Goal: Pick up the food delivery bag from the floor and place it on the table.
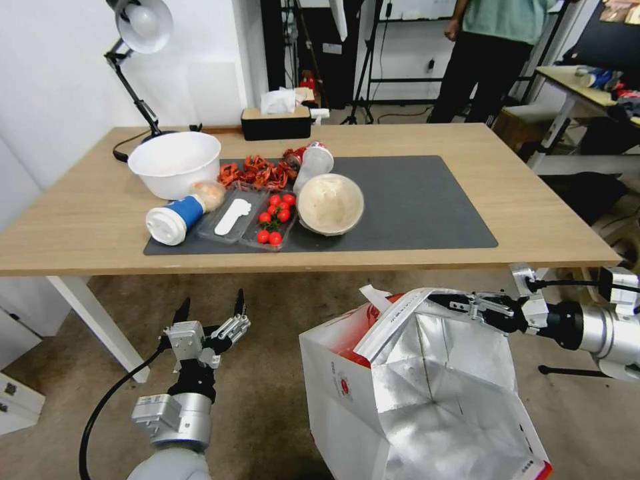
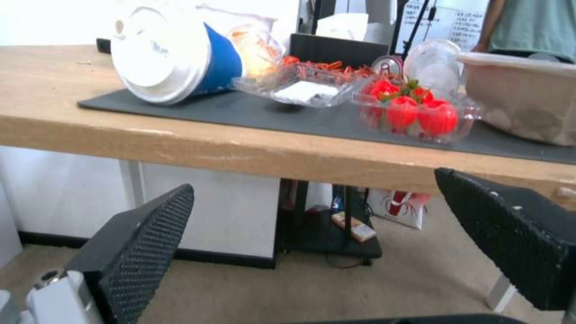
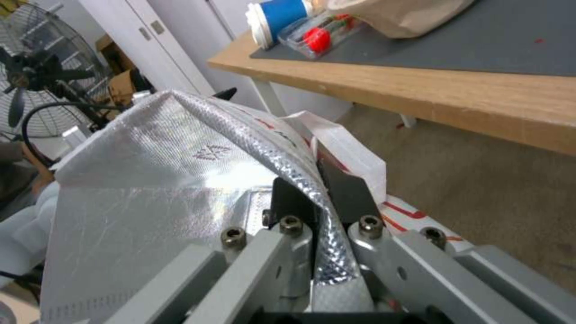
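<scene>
The food delivery bag (image 1: 427, 393) hung tilted below the front edge of the bench (image 1: 533, 220), its mouth open toward the camera, with the carpeted floor (image 1: 267, 373) beneath it. The right gripper (image 1: 460, 303) had its fingers (image 3: 342, 189) pinched shut on the foil-lined top rim beside a white loop handle (image 1: 393, 320). The bag looked light, thin-walled and crinkly, likely to buckle or tear at a rim pinch; the handles seemed the sounder hold. The left gripper (image 1: 210, 313) waited low in front of the bench, fingers (image 2: 144, 243) spread wide and empty. The dark grey mat (image 1: 427, 200) lay bare on its right half, with food containers crowding the left.
</scene>
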